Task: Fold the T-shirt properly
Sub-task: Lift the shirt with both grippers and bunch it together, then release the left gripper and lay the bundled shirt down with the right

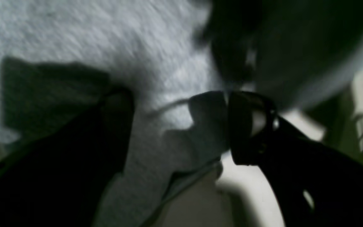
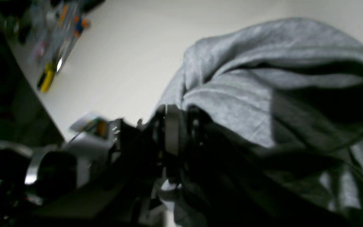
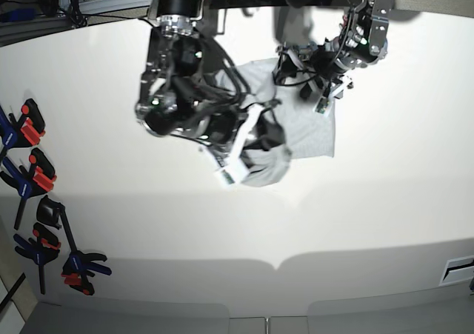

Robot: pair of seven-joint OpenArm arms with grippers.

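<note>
White bench (image 3: 385, 201), clamps (image 3: 29, 178) off at the edge | grey T-shirt (image 3: 311, 127) bunched mid-bench | right fingers (image 3: 261, 140) pinched shut on a fold, probably to drag it over | left fingers (image 1: 181, 126) spread wide, cloth between them but ungripped, looks like lining up a corner grab

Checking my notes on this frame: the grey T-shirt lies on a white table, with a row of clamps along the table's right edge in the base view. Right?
Not quite. The T-shirt does lie on the white table, but the base view shows the clamps along its left edge.
</note>
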